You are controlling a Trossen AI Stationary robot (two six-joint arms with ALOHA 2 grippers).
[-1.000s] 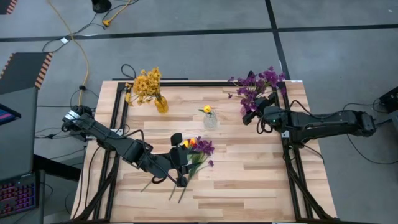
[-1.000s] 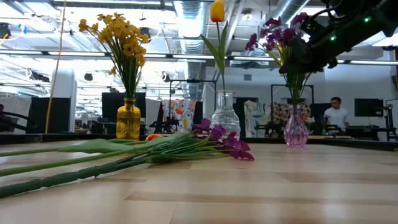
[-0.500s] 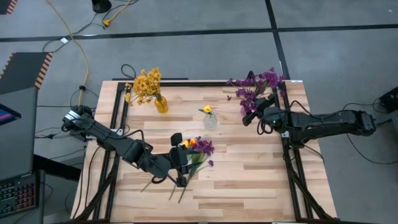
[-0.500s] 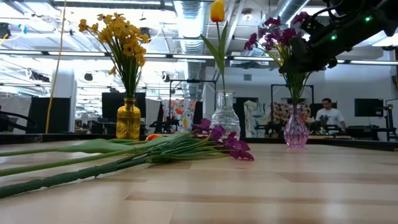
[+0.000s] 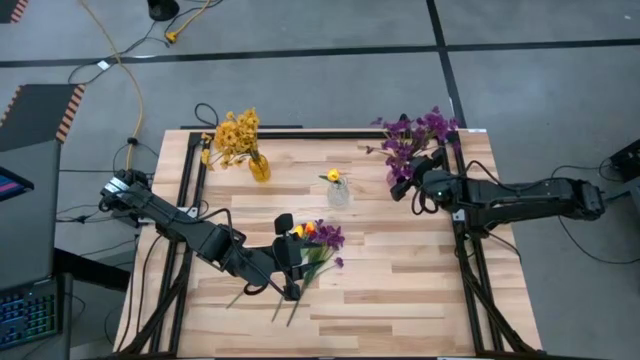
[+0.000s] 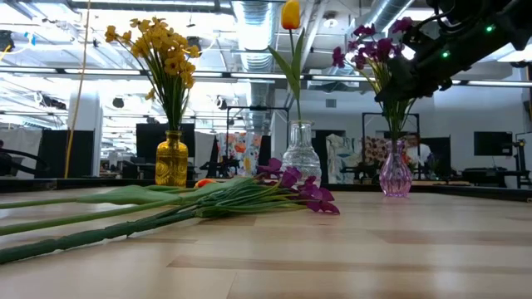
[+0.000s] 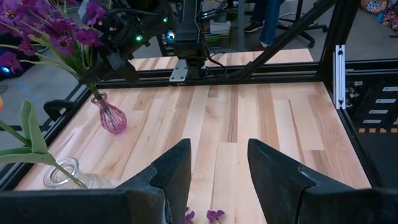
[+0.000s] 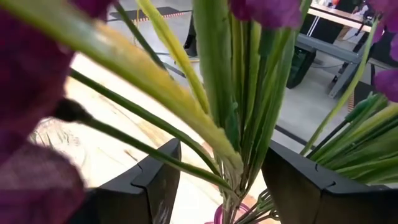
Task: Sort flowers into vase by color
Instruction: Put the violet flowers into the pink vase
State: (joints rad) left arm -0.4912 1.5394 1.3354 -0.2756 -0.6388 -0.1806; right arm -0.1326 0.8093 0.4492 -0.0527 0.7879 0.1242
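1. I am working over a pale wooden tabletop in a black frame, on a grey floor; the low view looks into a bright workshop behind it.
2. At the far left, an amber vase holds the yellow flowers.
3. My left gripper hovers over the near-left part of the tabletop, above the stems of the loose flowers; its jaws stand partly open with nothing between them.
4. Those loose flowers, purple blooms with an orange bud among them, lie flat on the wood near the middle, stems trailing toward the near edge.
5. Just beyond them, a clear glass vase holds one orange-yellow tulip.
6. At the far right, a pink vase holds the purple flowers.
7. My right gripper sits at that bunch, jaws spread wide on either side of the gathered green stems just above the vase mouth; I cannot tell whether they press the stems.
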